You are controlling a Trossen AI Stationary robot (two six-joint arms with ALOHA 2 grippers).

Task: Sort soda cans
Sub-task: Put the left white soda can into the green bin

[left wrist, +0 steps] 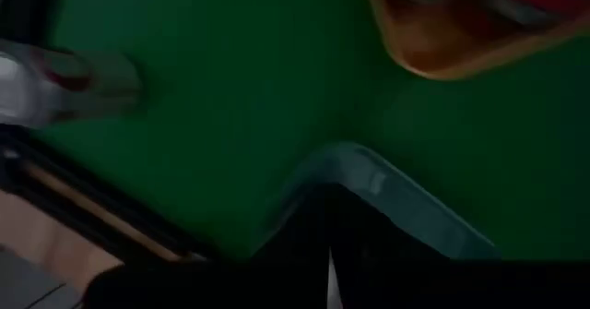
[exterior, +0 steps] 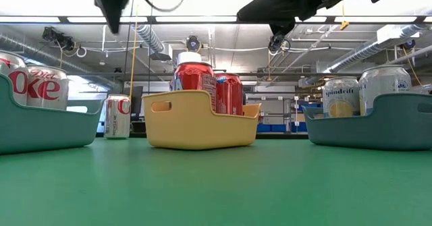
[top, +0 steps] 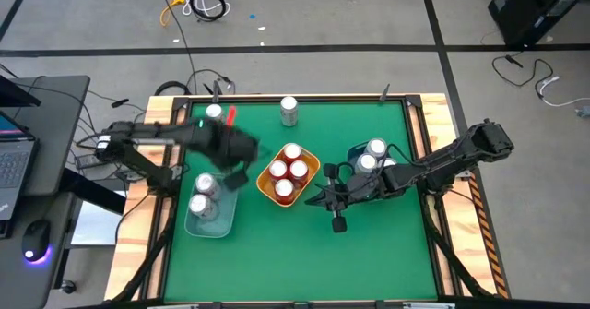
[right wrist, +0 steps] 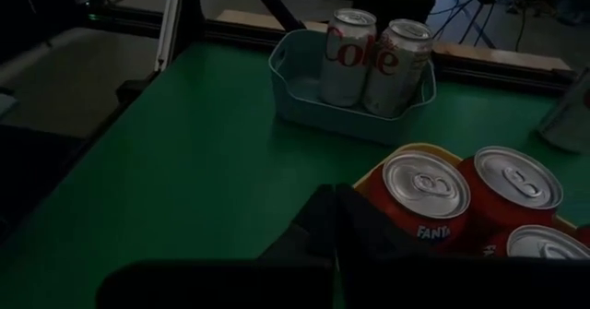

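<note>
- Table (top: 304,244): flat green mat framed by pale wooden rails with dark metal edging.
- Yellow bin (top: 310,172): smooth, rounded-rectangular plastic tub near the table's middle, with a slot handle in its end wall; it holds four red cans (top: 287,172), cylindrical with silver ring-pull tops, standing upright and packed close together.
- Left blue-grey bin (top: 221,223): translucent tub near the table's left edge; two silver-grey cans (top: 204,195) with red lettering stand upright in it, side by side.
- Right blue-grey bin (exterior: 378,128): matching tub to the right of the yellow bin, holding pale silver-topped cans (top: 371,154) upright; their count is partly hidden by the arm.
- Loose cans: one silver-grey can (top: 289,111) stands alone near the far edge of the mat; another can (top: 214,112) stands at the far-left corner, beside the left arm.
- Left gripper (top: 238,178): dark two-finger pincer raised above the mat between the left bin and the yellow bin; its fingers are closed together with nothing between them.
- Right gripper (top: 318,196): dark pincer just beside the yellow bin's right side, above the mat; fingers pressed together, holding nothing.
</note>
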